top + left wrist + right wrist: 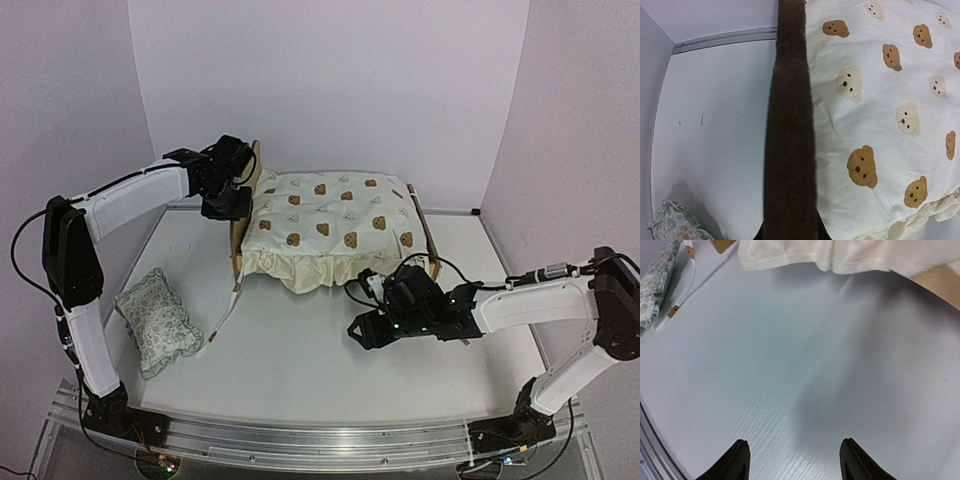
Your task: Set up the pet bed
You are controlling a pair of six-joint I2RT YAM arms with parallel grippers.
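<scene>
The pet bed (431, 243), a light plywood frame, stands at the back middle of the table with the cream bear-print cover (335, 225) spread over it. My left gripper (228, 205) is at the headboard on the bed's left end. In the left wrist view the headboard's top edge (790, 125) runs as a dark band straight between the jaws, which are shut on it, with the cover (880, 110) to its right. My right gripper (365, 330) hovers low over bare table in front of the bed's foot, open (794, 457) with nothing between its fingers.
A small floral ruffled pillow (157, 320) lies at the left front of the table. A white tie strap (228, 310) trails from the cover's front left corner towards it. The cover's ruffle (840, 255) hangs over the bed's front side. Walls stand close behind and beside the table.
</scene>
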